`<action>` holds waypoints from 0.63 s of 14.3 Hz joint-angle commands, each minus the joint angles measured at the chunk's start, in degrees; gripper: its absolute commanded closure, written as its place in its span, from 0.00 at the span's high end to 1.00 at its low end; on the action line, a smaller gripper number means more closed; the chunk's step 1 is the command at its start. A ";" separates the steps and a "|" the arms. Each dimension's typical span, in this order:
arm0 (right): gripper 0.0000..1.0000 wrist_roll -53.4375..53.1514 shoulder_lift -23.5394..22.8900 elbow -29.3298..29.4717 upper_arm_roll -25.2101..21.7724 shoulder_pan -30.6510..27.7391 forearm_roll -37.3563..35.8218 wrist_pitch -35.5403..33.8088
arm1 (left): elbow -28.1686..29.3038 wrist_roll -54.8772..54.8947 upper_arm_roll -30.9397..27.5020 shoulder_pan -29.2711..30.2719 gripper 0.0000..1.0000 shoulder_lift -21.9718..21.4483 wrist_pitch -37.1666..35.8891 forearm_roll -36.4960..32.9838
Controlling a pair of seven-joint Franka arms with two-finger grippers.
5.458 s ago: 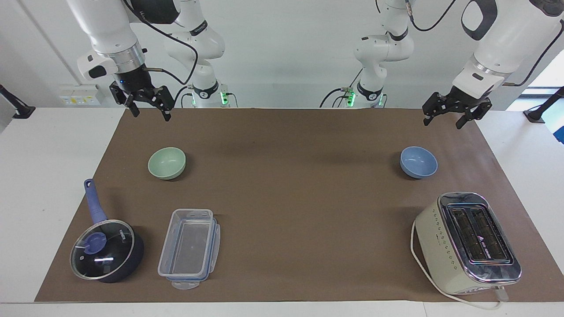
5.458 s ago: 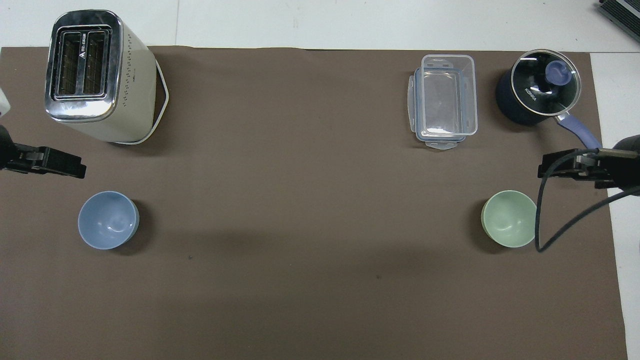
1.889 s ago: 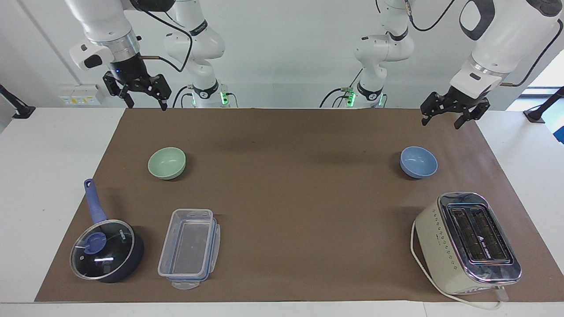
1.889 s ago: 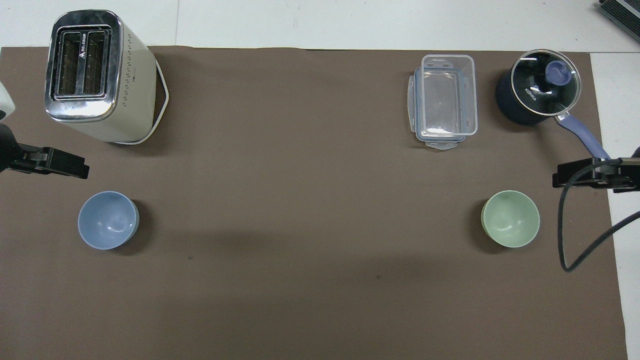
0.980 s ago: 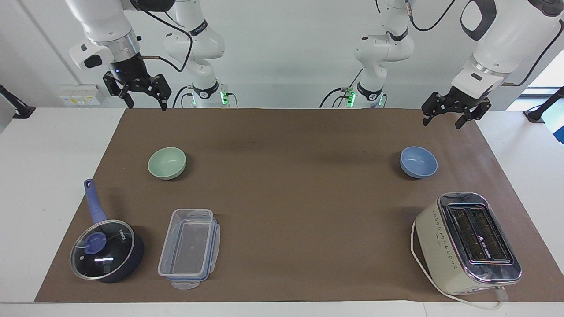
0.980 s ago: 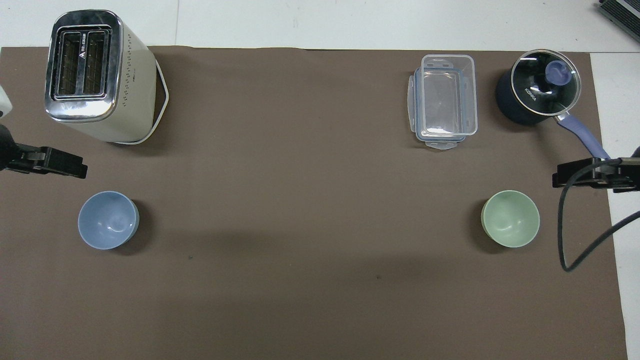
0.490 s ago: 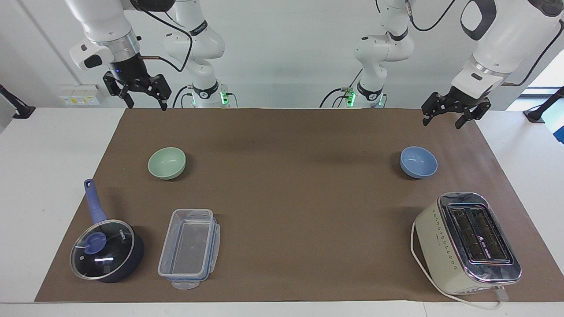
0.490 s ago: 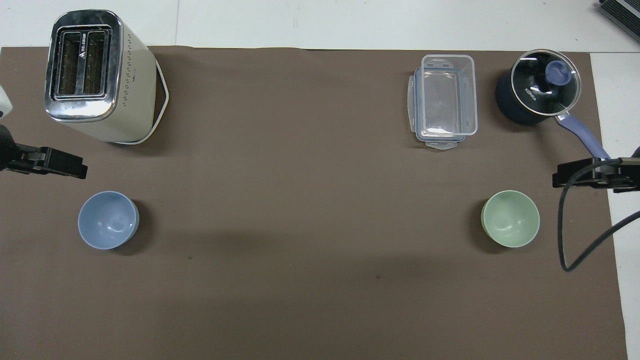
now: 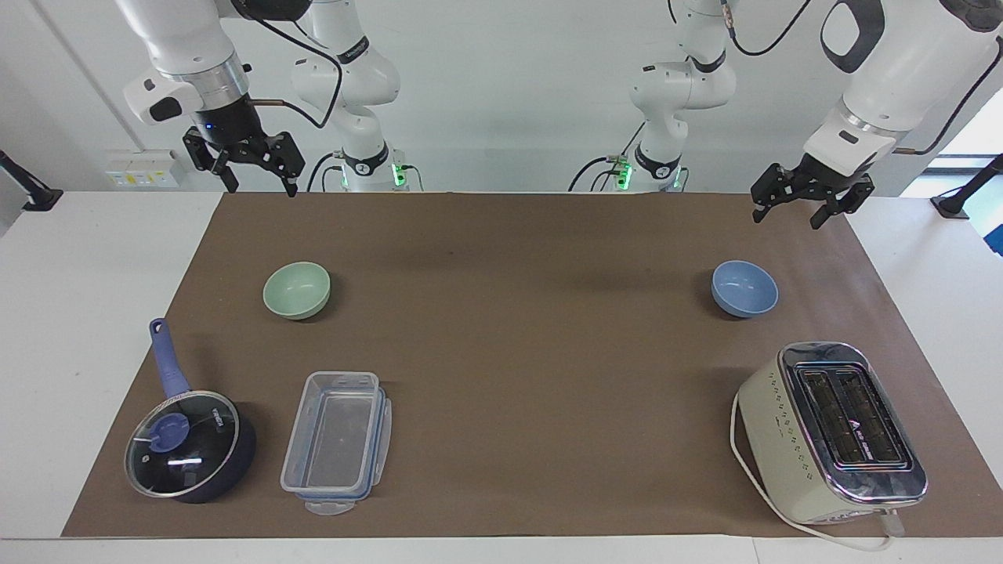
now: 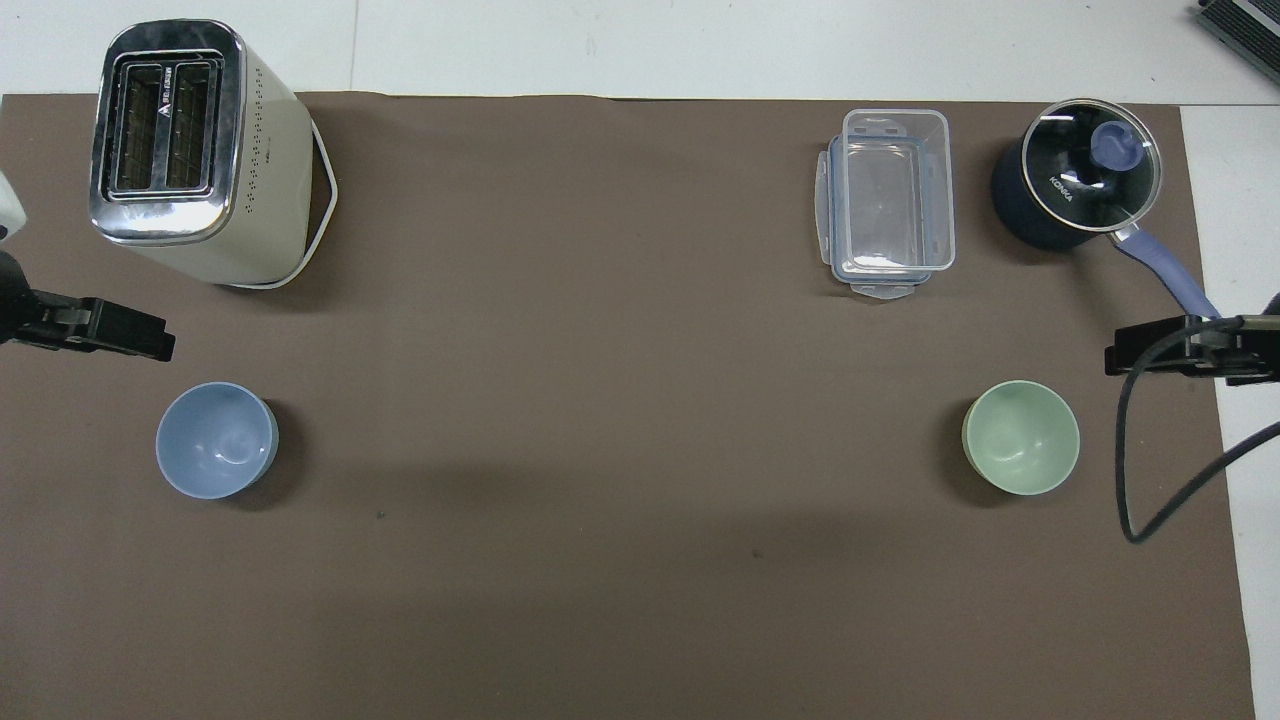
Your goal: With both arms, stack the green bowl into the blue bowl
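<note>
The green bowl sits upright and empty on the brown mat toward the right arm's end of the table. The blue bowl sits upright and empty toward the left arm's end. My right gripper hangs open and empty, raised over the mat's edge at the right arm's end, well clear of the green bowl. My left gripper hangs open and empty, raised over the mat's edge at the left arm's end, clear of the blue bowl.
A cream toaster stands farther from the robots than the blue bowl. A clear plastic container and a dark saucepan with a glass lid and blue handle lie farther from the robots than the green bowl.
Over the last five seconds the right gripper rose and drew outward from the green bowl. In the last second nothing has visibly moved. Both bowls stay in place.
</note>
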State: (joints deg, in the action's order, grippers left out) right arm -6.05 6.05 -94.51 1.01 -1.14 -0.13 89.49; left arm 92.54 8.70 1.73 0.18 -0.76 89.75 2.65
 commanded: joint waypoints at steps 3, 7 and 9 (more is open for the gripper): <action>1.00 1.21 -0.42 0.91 0.30 -0.53 0.04 -0.99 | 4.40 11.15 -0.15 7.63 1.00 -1.26 0.60 3.95; 1.00 1.21 -0.42 0.91 0.30 -0.53 0.04 -0.99 | 11.07 20.19 -0.15 13.16 1.00 -2.05 6.73 7.35; 1.00 1.21 -0.42 0.91 0.30 -0.53 0.04 -0.99 | 12.66 22.84 -0.23 14.67 1.00 -1.97 8.85 8.16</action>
State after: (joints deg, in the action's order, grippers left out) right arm -6.05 6.05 -94.51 1.01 -1.14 -0.13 89.49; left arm 101.42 28.62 1.16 13.18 -0.80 95.60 9.27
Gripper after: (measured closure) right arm 0.000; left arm 0.000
